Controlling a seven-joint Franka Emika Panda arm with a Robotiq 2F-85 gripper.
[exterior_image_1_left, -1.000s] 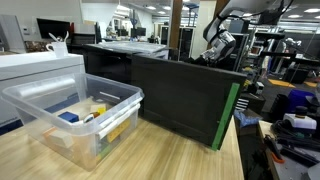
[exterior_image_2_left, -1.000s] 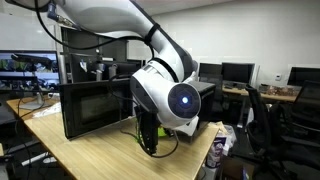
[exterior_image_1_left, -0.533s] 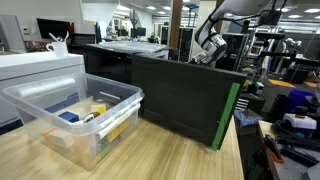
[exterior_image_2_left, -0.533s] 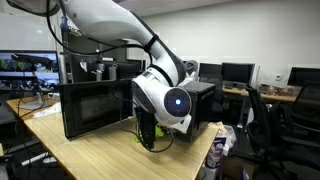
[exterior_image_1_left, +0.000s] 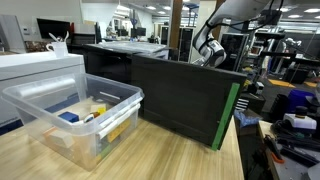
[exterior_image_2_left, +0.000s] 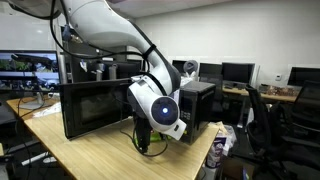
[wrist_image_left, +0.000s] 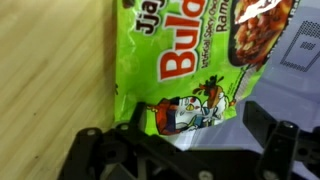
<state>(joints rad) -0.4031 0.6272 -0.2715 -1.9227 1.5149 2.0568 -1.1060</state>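
**Thing inspected.** A green instant-noodle packet (wrist_image_left: 200, 70) is seen in the wrist view. It is printed with red lettering and a cartoon figure.

**Handling, as judged.**
- The packet is judged to be light.
- The wrapper is glossy film, so it is expected to be soft, crinkly and slippery under black pads.
- A dry noodle block is presumed to be inside. It would be stiff but brittle, and hard squeezing is to be avoided.
- A hold is best taken across the packet's width, over the firm block. The thin sealed edge would fold and slide out.

**State of the hand.** The gripper (wrist_image_left: 185, 140) is spread to its full width. Both fingers (wrist_image_left: 95, 148) are seen apart, and nothing is pinched or touched by them.

**Position relative to the hand.**
- The packet is directly below and ahead of the hand. Its near edge lies in the gap between the two fingers, and its body extends away beyond the fingertips.
- Its width is nearly matched by the gap. One long edge falls just inside one finger.
- The packet lies flat on the wooden table (wrist_image_left: 50, 70), which is bare on one finger's side.
- On the other finger's side, the packet overlaps a grey surface (wrist_image_left: 300, 60). It cannot be told whether it rests on this surface or against it.

**Surroundings.** In an exterior view, the hand is seen lowered close behind a black box (exterior_image_2_left: 95, 108). The packet itself is not clearly made out there.
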